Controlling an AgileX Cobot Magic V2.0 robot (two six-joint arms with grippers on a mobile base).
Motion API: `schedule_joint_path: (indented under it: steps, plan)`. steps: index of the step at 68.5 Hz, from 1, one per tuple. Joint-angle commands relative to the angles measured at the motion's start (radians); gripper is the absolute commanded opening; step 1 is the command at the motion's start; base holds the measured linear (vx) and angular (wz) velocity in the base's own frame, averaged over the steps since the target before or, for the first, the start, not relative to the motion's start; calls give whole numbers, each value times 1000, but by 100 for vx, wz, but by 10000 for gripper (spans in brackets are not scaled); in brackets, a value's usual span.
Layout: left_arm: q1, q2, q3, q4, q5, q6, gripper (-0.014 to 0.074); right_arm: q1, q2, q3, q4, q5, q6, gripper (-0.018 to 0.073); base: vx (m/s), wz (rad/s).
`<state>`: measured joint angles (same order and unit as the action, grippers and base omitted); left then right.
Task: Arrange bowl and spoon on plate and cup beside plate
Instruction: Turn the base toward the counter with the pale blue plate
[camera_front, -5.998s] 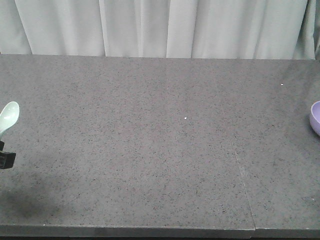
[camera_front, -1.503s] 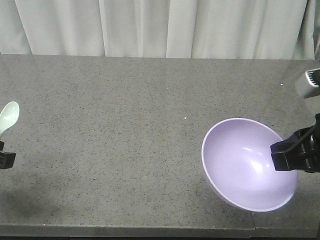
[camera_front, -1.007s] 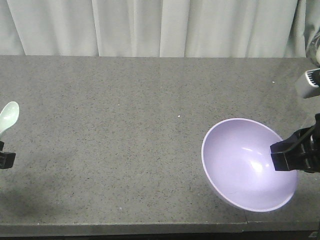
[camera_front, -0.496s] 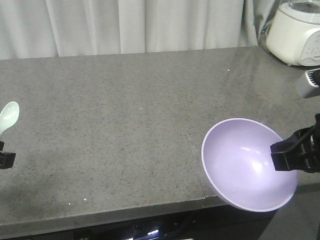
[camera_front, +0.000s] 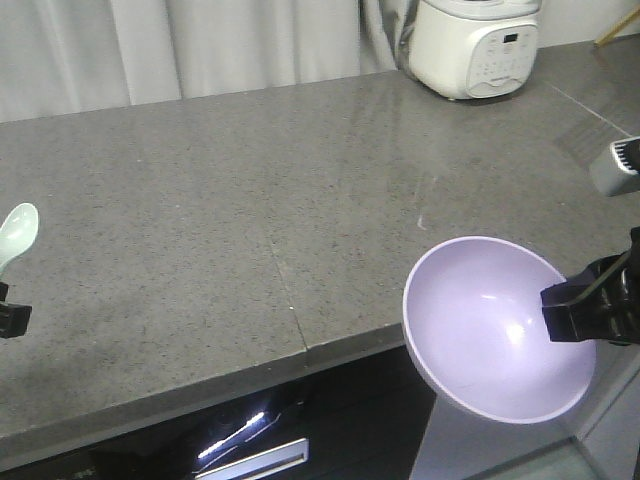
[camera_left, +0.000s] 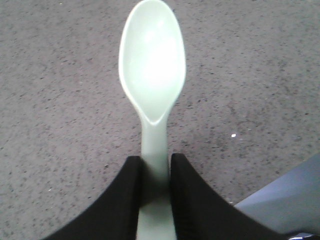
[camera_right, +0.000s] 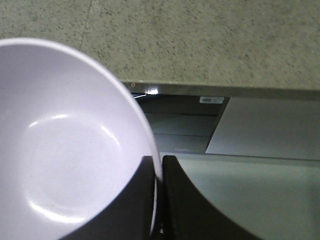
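Best carried level: right gripper (camera_right: 159, 162) clamps the round lavender bowl (camera_front: 500, 330) by its rim, left gripper (camera_left: 155, 165) the pale mint plastic spoon (camera_left: 152, 65)

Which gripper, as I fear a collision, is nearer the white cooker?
Right. The right gripper, clamped on the bowl, hangs past the front edge of the counter, on the side of the cooker. The left gripper, holding the spoon, is far left.

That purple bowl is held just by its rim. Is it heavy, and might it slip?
Probably light: the bowl hangs from one rim pinch by the right gripper. Its smooth sheen suggests it could slip. It seems stiff.
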<state>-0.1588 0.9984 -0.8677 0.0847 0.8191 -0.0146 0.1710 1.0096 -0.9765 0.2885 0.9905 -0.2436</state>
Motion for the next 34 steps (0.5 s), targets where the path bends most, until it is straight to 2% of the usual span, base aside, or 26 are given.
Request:
schedule_joint_path:
  steps: [1,34]
  plan:
    - [-3,-16,-24,-1,-51,-2,93,2,-16,-25,15,-53,2,-3,-11,-44]
    - [-3,-16,-24,-1,-51,-2,93,2,-16,-25,15,-53,2,-3,-11,-44]
